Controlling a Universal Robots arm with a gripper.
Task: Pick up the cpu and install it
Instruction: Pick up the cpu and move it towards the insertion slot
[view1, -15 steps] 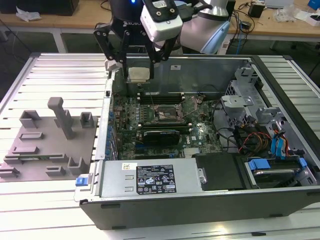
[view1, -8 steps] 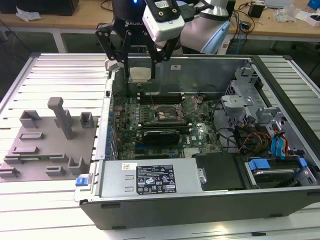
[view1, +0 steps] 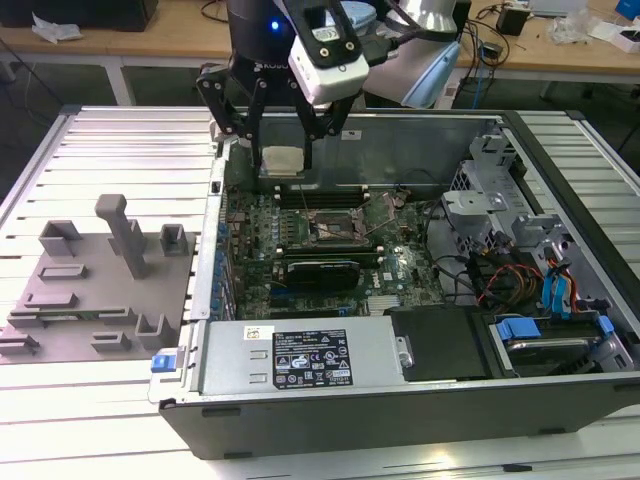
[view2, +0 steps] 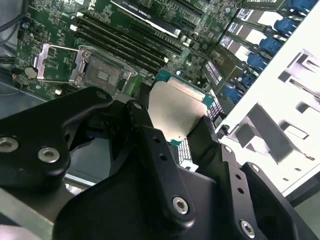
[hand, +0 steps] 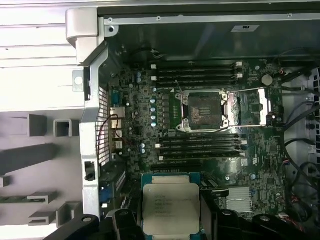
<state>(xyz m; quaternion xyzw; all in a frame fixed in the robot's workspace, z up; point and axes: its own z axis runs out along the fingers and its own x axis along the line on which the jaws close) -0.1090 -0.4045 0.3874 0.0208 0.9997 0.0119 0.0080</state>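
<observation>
Above the grey computer case (view1: 420, 410) in the exterior view, your black gripper (view1: 284, 165) clamps the flat square silver-topped cpu (view1: 283, 160); in the second wrist view its fingers (view2: 145, 130) pinch its edges; in the first wrist view it hangs apart from the empty square socket (hand: 204, 111)

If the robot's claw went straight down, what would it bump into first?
Probably the green motherboard, with the cpu it holds touching first. The gripper seems off to one side of the open socket, though depth is unclear.
</observation>
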